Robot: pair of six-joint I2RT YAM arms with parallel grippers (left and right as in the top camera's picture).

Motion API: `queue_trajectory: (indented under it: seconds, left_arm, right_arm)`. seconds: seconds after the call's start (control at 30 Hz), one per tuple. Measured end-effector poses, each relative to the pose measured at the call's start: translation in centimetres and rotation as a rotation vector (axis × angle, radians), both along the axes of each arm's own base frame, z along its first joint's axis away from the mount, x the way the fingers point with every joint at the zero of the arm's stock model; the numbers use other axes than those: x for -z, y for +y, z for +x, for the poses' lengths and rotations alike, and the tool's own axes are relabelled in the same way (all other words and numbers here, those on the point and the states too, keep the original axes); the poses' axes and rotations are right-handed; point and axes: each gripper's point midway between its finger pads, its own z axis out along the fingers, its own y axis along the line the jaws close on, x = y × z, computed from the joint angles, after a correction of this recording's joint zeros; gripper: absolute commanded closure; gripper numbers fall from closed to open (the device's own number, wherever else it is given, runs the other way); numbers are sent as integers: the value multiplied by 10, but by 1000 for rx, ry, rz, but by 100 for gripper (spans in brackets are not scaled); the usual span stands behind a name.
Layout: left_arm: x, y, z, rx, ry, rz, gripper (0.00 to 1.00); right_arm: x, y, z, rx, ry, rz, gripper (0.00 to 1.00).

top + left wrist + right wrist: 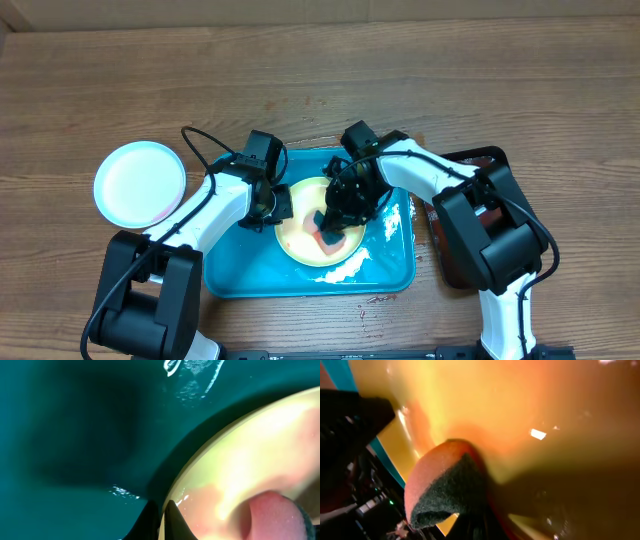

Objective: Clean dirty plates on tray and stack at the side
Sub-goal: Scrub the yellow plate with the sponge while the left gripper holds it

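**Q:** What are the two sets of jaws doing?

**A:** The left gripper point(272, 206) has its jaws clenched on the rim of the yellow plate point(296, 236), at the plate's 9 o'clock edge. The right gripper point(338, 214) has its jaws clamped on a sponge point(326, 236). The sponge is pink with a dark scouring side and is pressed onto the plate's middle.

**Q:** Where is the plate?

**A:** It lies in the turquoise tray point(235, 272) at the centre of the wooden table point(500, 60). A second plate, white point(140, 183), sits on the table at 9 o'clock from the tray, well apart from it. A dark tray point(436, 250) lies just beside the turquoise one at 3 o'clock.

**Q:** What is hard to make out?

**A:** From overhead, both arms cover much of the yellow plate, and the right arm hides most of the dark tray. The right wrist view is blurred and very close. It shows the sponge point(445, 482) against the plate's orange-tinted surface point(550, 405), but its own fingertips are lost in shadow at 6 o'clock.

**Q:** Does any view add something?

**A:** The left wrist view shows the dark fingertips point(172, 519) meeting tightly at the plate's rim point(200, 467). It also shows the pink sponge point(270, 510) at 4 o'clock and wet glints on the tray floor point(197, 380). Only the overhead view shows the white plate and the dark tray.
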Motion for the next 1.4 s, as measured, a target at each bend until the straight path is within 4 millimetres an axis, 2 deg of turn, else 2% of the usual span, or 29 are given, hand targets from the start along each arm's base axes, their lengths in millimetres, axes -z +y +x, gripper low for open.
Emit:
queue_trajectory:
  seconds: [0.23, 0.33, 0.5, 0.7, 0.93, 1.13, 1.4]
  left_arm:
    - [0, -1, 2, -4, -9, -7, 96]
    - [-1, -1, 4, -13, -15, -9, 96]
    - [-1, -1, 6, -19, -21, -8, 96]
    - [0, -2, 6, -23, -19, -12, 95]
    - [-1, -5, 6, -35, -17, -31, 96]
    - [-1, -5, 6, -40, -16, -32, 96]
    - [-1, -5, 6, -40, -16, -33, 96]
  right_arm:
    - [-8, 45, 7, 56, -26, 90, 96]
    - [-6, 48, 12, 108, -18, 68, 96]
    - [3, 41, 23, 194, -19, -13, 96]
    - [7, 19, 36, 269, -22, -115, 96]
    - [4, -27, 65, 379, -96, -264, 96]
    - [-4, -72, 84, 409, -197, -490, 96]
    - [-15, -84, 83, 278, -290, -586, 96]
